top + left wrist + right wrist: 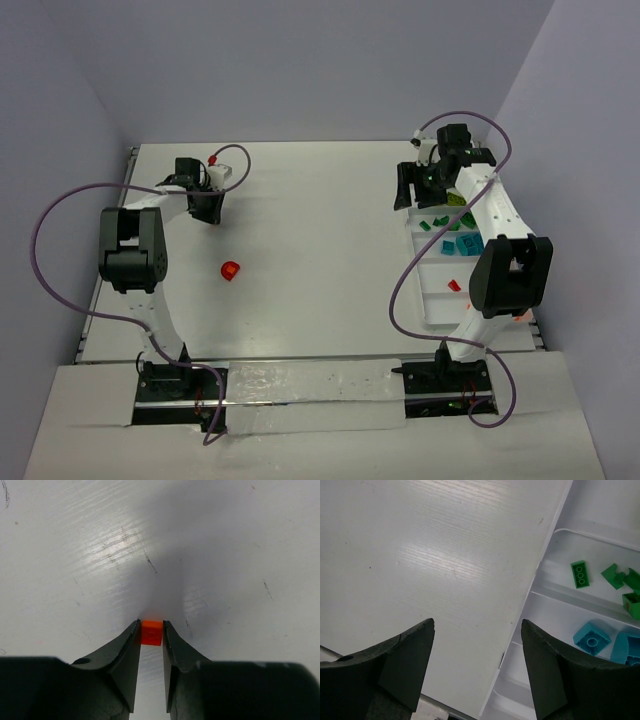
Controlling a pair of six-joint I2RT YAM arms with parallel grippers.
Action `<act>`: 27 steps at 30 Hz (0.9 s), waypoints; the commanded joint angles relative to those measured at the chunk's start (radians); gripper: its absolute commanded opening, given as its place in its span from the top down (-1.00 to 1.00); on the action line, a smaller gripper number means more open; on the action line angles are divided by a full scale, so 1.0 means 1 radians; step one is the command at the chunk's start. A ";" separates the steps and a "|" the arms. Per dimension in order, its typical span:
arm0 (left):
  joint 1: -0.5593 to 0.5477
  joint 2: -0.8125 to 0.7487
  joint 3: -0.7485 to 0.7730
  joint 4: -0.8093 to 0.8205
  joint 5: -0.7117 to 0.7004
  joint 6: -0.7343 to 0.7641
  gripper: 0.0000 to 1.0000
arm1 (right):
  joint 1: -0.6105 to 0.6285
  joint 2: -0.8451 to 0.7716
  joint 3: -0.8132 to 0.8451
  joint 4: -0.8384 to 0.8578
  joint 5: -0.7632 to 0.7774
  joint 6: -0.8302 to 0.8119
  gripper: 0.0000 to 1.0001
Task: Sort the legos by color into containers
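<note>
A small orange lego (151, 632) rests on the white table between the fingertips of my left gripper (151, 625), whose jaws touch it on both sides. In the top view the left gripper (207, 212) is at the far left, its fingers hiding that brick. A red lego (231, 270) lies loose on the table nearer the bases. My right gripper (477, 622) hangs open and holds nothing, over the left rim of the containers tray (540, 580). The tray (432, 300) holds green legos (580, 574), teal legos (591, 637) and red legos (454, 285) in separate compartments.
The right arm's forearm (490, 205) crosses over the far end of the tray. Purple cables (60, 215) loop beside both arms. Walls close the table at the back and on both sides.
</note>
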 commanded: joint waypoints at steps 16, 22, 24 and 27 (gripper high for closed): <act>-0.001 -0.330 0.029 -0.120 0.535 -0.508 1.00 | 0.126 -0.128 -0.009 0.139 -0.186 0.054 -0.55; -0.065 -0.500 0.047 -0.035 0.337 -1.010 1.00 | 0.225 -0.191 0.011 0.309 -0.217 0.199 -0.55; -0.069 -0.530 0.023 -0.004 0.338 -1.173 1.00 | 0.258 -0.216 -0.005 0.398 -0.215 0.242 -0.55; -0.085 -0.530 -0.002 0.003 0.392 -1.374 1.00 | 0.336 -0.249 -0.021 0.514 -0.208 0.302 -0.53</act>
